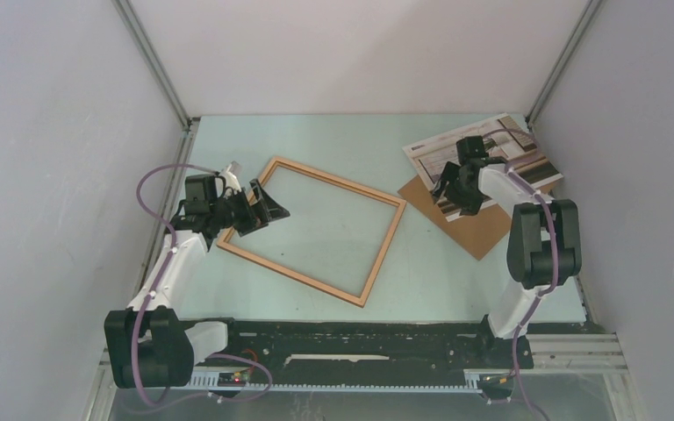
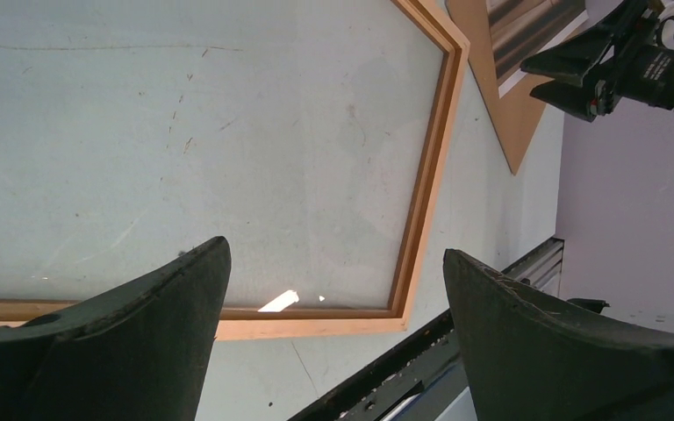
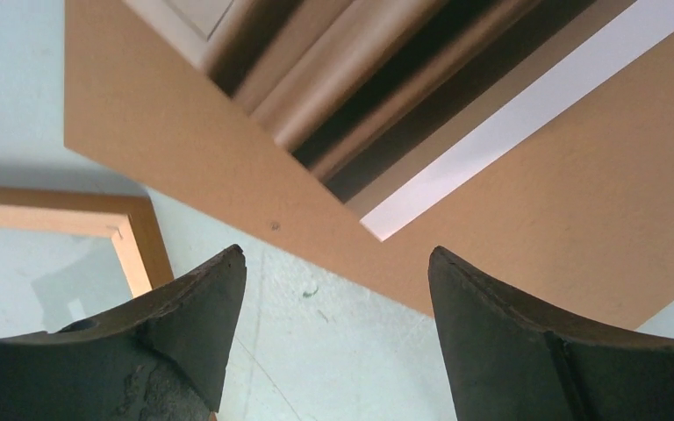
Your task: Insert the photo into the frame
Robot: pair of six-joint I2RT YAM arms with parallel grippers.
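The light wooden frame (image 1: 383,254) lies flat at mid-table, empty. It also shows in the left wrist view (image 2: 430,175) and as a corner in the right wrist view (image 3: 145,246). The photo (image 1: 434,160) lies at the back right on a brown backing board (image 1: 483,230). Its brown stripes and white border fill the top of the right wrist view (image 3: 386,79). My left gripper (image 1: 261,215) hangs open and empty over the frame's left side (image 2: 335,248). My right gripper (image 1: 455,195) hangs open and empty above the photo's near-left corner and the board's edge (image 3: 335,254).
The backing board (image 3: 167,140) sticks out from under the photo toward the frame, its corner close to the frame's right corner. Grey enclosure walls stand on the left, back and right. A black rail (image 1: 360,338) runs along the near edge.
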